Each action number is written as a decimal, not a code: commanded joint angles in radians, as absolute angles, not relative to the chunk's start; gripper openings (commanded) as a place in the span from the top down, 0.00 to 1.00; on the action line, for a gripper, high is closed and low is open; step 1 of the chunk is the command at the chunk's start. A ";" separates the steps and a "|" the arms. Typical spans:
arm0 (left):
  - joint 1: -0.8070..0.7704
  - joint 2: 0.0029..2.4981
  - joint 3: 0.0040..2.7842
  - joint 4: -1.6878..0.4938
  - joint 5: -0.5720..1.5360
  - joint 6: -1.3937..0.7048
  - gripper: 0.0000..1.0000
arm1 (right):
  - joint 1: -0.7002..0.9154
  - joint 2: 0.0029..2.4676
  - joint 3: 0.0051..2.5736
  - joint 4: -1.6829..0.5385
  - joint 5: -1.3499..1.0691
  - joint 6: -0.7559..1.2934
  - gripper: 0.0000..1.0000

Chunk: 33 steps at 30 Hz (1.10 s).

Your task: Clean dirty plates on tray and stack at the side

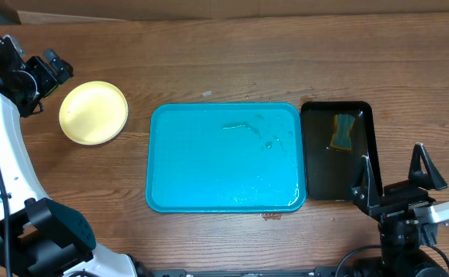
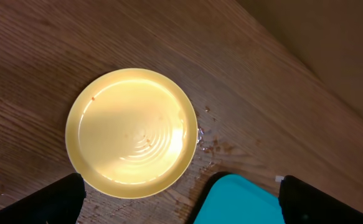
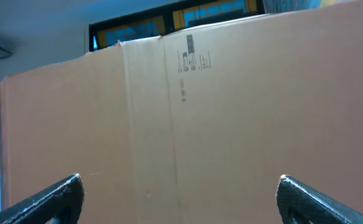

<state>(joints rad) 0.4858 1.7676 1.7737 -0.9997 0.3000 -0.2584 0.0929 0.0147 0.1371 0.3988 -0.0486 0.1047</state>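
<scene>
Right gripper (image 1: 392, 154) sits at the near right edge of the surface (image 1: 209, 61), pointing up, fingers (image 3: 50, 199) spread wide apart, nothing between them; its wrist view shows a cardboard box wall (image 3: 262, 112) with ceiling and windows above it. Just beyond it is a narrow black tray (image 1: 316, 169) with a green-and-yellow sponge (image 1: 343, 131) lying in its far half. Touching or just beside the black tray's left edge is the blue tray (image 1: 209, 169), centre of the surface, long side left to right, with a wet sheen and a few streaks toward its far right corner. There is a small brown spot (image 1: 270, 216) on the wood at the tray's near edge. Left of the tray, apart from it, a pale yellow plate (image 2: 131, 130) lies flat on the wood, upright, with tiny orange specks inside. Can't tell if other plates are under it. Wet specks (image 2: 209, 143) are on the wood between plate and tray corner. Left gripper (image 1: 58, 68) is above the far left of the plate, fingers wide apart, not touching it, nothing held.
</scene>
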 commanded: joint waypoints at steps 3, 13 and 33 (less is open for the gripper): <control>0.484 1.777 1.782 -0.998 0.304 -0.247 0.00 | 0.088 0.003 0.062 0.453 -0.046 0.111 0.00; 0.484 1.777 1.782 -0.998 0.304 -0.247 0.00 | 0.088 0.003 0.008 0.434 -0.043 0.141 0.00; 0.484 1.777 1.782 -0.998 0.304 -0.247 0.00 | 0.088 0.003 0.008 -0.081 -0.025 0.134 0.00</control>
